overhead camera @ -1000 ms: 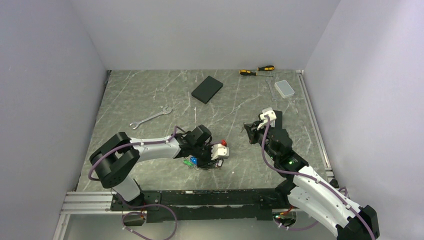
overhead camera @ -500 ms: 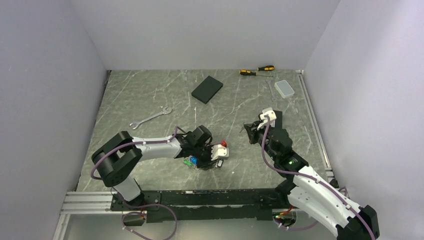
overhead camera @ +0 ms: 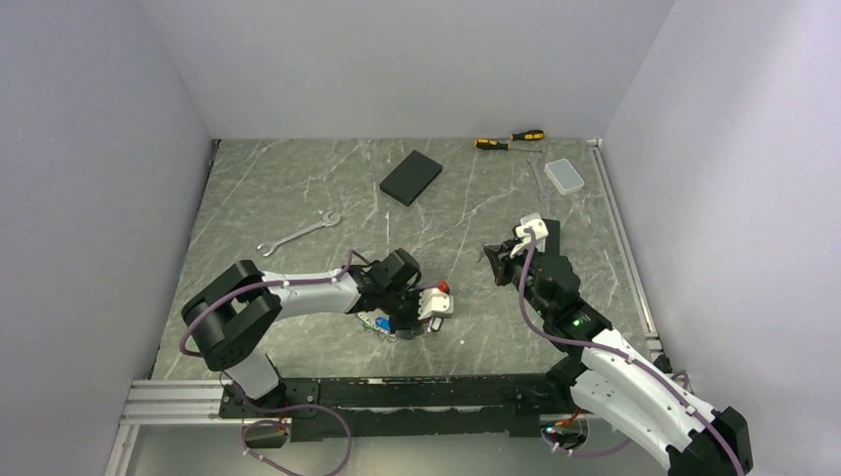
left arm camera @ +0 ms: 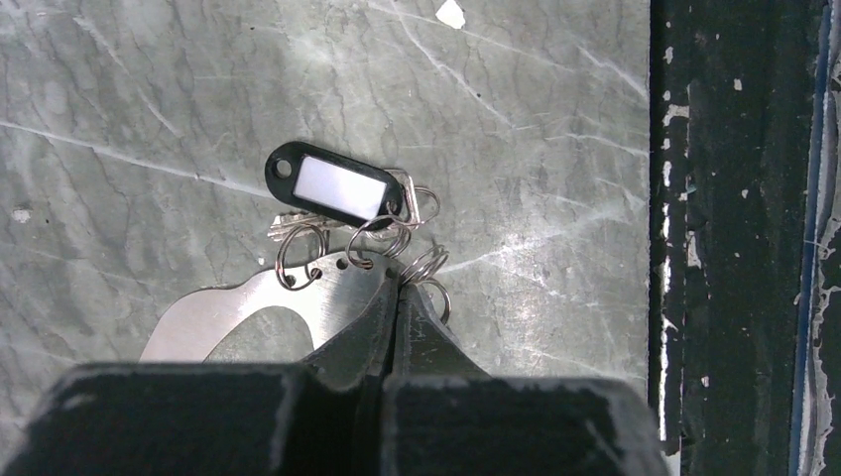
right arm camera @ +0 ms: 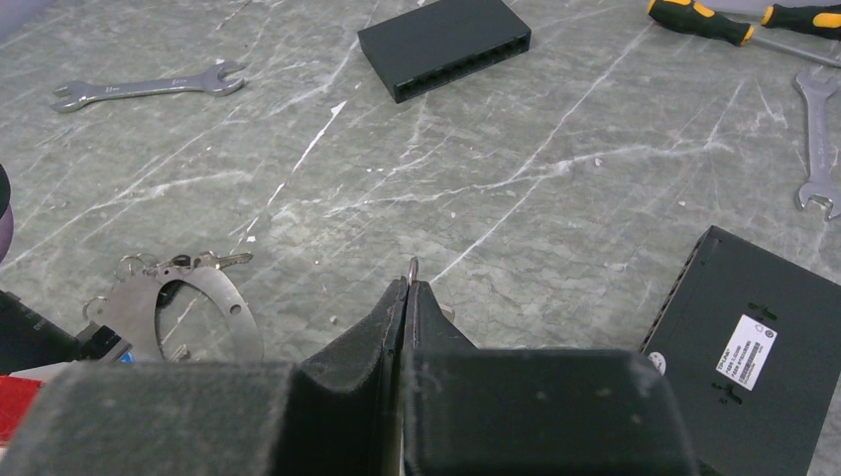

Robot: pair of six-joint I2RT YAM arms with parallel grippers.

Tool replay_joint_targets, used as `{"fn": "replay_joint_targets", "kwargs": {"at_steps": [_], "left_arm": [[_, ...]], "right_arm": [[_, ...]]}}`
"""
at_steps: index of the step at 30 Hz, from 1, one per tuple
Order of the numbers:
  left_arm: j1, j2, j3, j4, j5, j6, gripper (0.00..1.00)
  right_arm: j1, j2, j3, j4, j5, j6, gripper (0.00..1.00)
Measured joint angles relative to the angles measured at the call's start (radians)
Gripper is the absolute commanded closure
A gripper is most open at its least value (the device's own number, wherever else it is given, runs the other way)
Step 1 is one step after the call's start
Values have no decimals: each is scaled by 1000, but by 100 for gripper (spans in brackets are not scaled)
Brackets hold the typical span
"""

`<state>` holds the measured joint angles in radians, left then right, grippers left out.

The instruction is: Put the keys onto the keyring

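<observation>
From above, we see the left arm reaching low over the grey marbled table [overhead camera: 278, 188], with the left gripper [overhead camera: 405, 325] down at the near middle. The keys [overhead camera: 377, 320], showing green and blue, lie just beside it on the side toward the arm's base. The rest of the bunch is hidden under the gripper. The right gripper [overhead camera: 496, 263] hangs well apart from them. Farther back lie a wrench [overhead camera: 298, 233], a black box [overhead camera: 411, 177], two screwdrivers [overhead camera: 508, 141] and a clear plastic case [overhead camera: 566, 176].

In the left wrist view, we find the jaws pressed fully together, their tips at the end of the keyring [left arm camera: 213, 315], a flat silver loop lying on the table. Small split rings [left arm camera: 298, 256] hang through holes along its edge and crowd around the tips. We cannot tell whether the jaws pinch one of them, the keyring itself, or nothing. A black tag [left arm camera: 337, 186] with a white label lies just beyond, over a silver key and touching the rings.

In the right wrist view, the jaws are clenched, and a small silver loop [right arm camera: 413, 266] pokes out from between the tips, gripped there above the table. The keyring lies far off by the left gripper, with keys at its far edge. A second black box [right arm camera: 754, 337], bearing a white label, sits near the right gripper, and another wrench [right arm camera: 818, 149] lies beyond it.
</observation>
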<state>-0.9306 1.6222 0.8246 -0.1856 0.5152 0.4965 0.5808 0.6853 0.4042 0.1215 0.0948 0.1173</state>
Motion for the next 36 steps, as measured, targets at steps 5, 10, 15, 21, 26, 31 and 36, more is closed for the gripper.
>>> {"fn": "replay_joint_targets", "kwargs": {"at_steps": [5, 10, 15, 21, 26, 31, 36], "left_arm": [[0, -8, 5, -29, 4, 17, 100], [0, -44, 10, -59, 5, 34, 100], [1, -103, 10, -65, 5, 47, 100], [7, -118, 10, -64, 11, 51, 96], [9, -97, 9, -33, 9, 42, 75], [10, -79, -3, -21, 8, 37, 72], [11, -75, -3, -18, 8, 37, 72]], "right_arm": [[0, 0, 0, 0, 0, 0, 100], [0, 0, 0, 0, 0, 0, 100], [0, 0, 0, 0, 0, 0, 100], [0, 0, 0, 0, -1, 0, 100], [0, 1, 0, 0, -1, 0, 100], [0, 1, 0, 0, -1, 0, 100], [0, 1, 0, 0, -1, 0, 100]]}}
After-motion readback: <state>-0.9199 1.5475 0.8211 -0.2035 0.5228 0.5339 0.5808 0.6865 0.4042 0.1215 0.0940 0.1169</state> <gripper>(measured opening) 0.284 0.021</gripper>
